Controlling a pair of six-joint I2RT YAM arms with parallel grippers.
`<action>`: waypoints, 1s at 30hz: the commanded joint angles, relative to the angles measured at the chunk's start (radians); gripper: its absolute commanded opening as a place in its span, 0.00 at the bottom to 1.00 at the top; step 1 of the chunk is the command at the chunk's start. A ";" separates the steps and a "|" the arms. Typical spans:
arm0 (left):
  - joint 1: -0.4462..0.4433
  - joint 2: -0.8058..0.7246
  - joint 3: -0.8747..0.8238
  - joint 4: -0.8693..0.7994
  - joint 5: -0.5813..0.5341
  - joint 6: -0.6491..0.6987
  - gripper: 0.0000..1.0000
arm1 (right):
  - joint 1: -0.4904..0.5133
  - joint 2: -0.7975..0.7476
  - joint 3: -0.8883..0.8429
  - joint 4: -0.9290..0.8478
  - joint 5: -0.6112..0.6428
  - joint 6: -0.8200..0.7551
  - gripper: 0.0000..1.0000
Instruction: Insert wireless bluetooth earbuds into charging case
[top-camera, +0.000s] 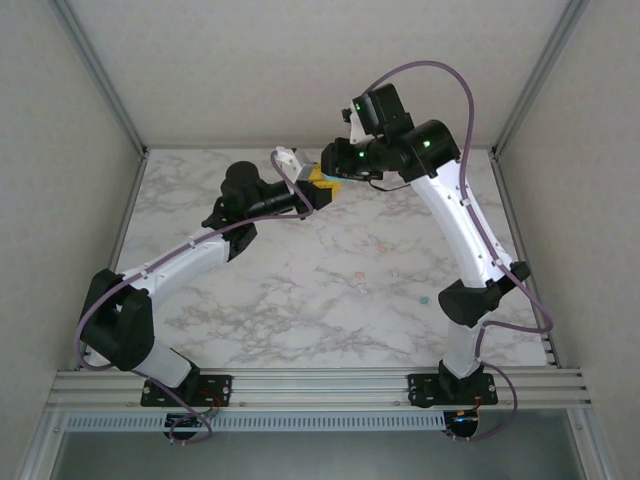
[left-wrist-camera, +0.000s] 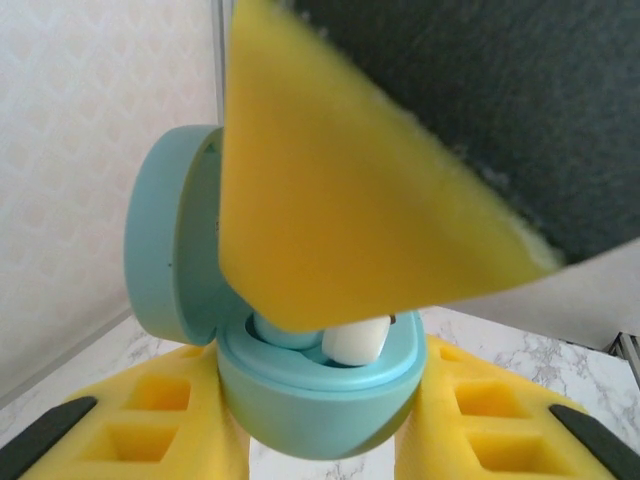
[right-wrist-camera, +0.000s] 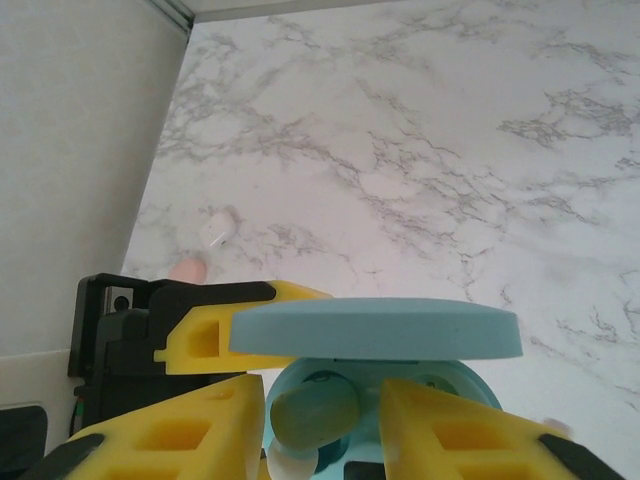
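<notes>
My left gripper (left-wrist-camera: 320, 425) is shut on the base of a pale teal charging case (left-wrist-camera: 315, 395), held above the far table with its lid (left-wrist-camera: 170, 240) swung open. A teal and white earbud (left-wrist-camera: 355, 340) rests in the case's cavity. My right gripper (right-wrist-camera: 322, 400) reaches down into the case from above, and one of its yellow fingers (left-wrist-camera: 330, 200) covers most of the opening. In the right wrist view the earbud (right-wrist-camera: 315, 415) lies between the right fingers with slim gaps on both sides, under the lid's edge (right-wrist-camera: 375, 330). Both grippers meet at the case (top-camera: 325, 182).
Loose earbuds lie on the marble table: a white one (right-wrist-camera: 220, 225) and a pinkish one (right-wrist-camera: 188, 268) right of centre, and tiny pieces mid-table (top-camera: 357, 275) (top-camera: 422, 298). Grey walls and aluminium rails bound the table (top-camera: 250, 300).
</notes>
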 joint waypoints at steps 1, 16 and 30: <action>-0.009 0.001 0.008 0.013 -0.008 0.021 0.19 | 0.008 0.028 0.044 -0.044 0.024 -0.008 0.34; -0.013 0.022 0.036 0.005 -0.014 0.009 0.19 | 0.017 0.055 0.062 -0.076 0.040 -0.058 0.29; -0.012 0.016 0.039 0.037 0.001 -0.032 0.19 | 0.017 -0.063 -0.118 0.079 0.019 -0.151 0.35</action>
